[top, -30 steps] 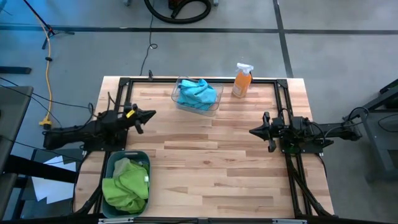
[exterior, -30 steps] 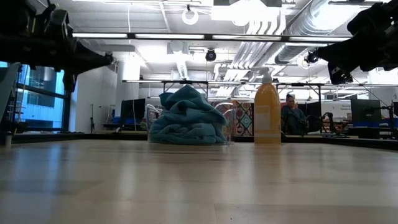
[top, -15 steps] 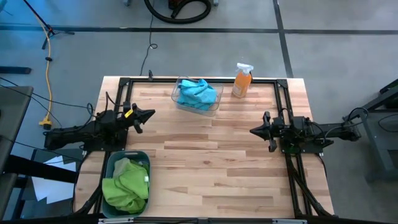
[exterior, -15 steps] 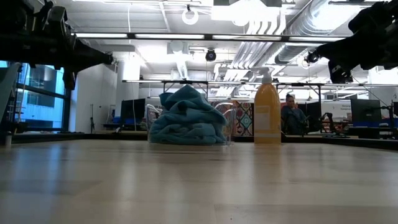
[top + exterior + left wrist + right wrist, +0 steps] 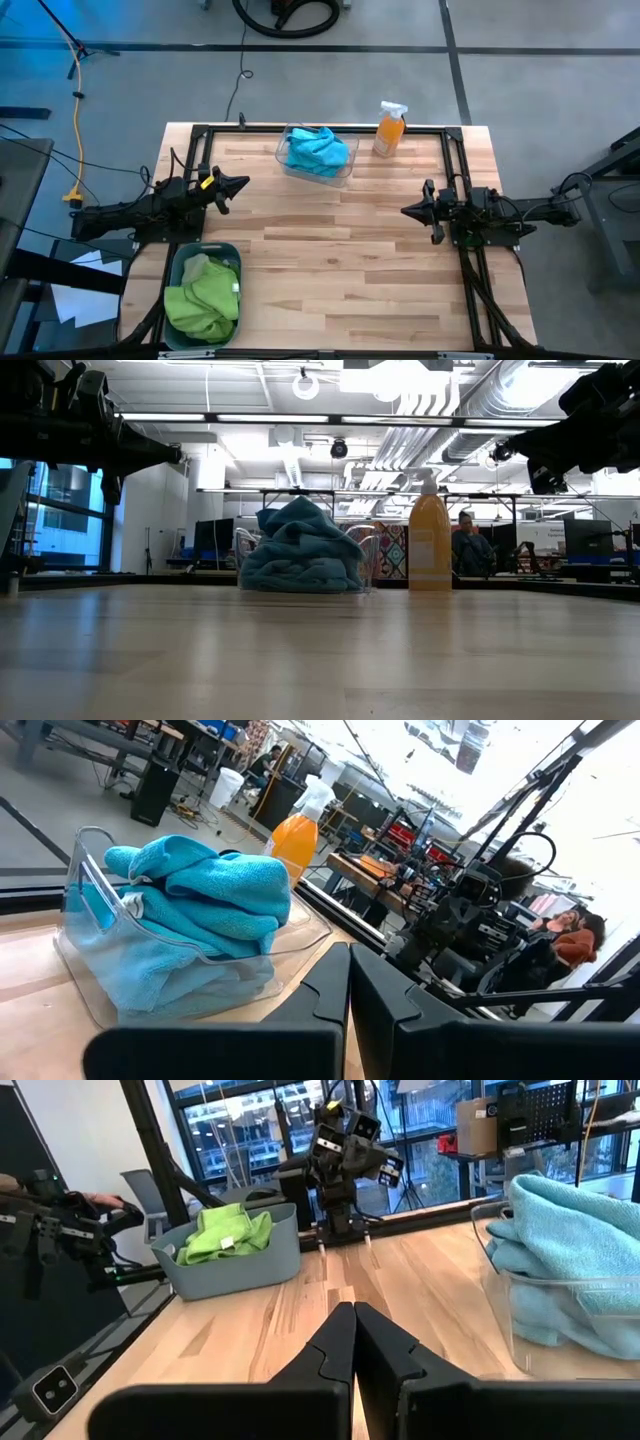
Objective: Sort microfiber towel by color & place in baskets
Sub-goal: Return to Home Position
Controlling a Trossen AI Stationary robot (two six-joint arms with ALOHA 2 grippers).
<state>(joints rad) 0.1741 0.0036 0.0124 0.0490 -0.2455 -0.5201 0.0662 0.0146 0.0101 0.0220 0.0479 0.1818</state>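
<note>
Turquoise blue towels point(image 5: 318, 150) are piled in the clear basket point(image 5: 288, 158) at the table's far middle, seen also as blue towels point(image 5: 200, 885) in the left wrist view. Lime green towels point(image 5: 205, 298) fill the teal-grey basket point(image 5: 178, 262) at the near left corner; the right wrist view shows that basket point(image 5: 235, 1260) too. My left gripper point(image 5: 243, 184) is shut and hovers level at the table's left side. My right gripper point(image 5: 405, 211) is shut and hovers level at the right side. Neither holds anything.
An orange spray bottle point(image 5: 389, 130) stands upright at the far edge, right of the clear basket. A black frame point(image 5: 330, 127) runs along the table's far and side edges. The wooden tabletop point(image 5: 340, 250) between the arms lies bare.
</note>
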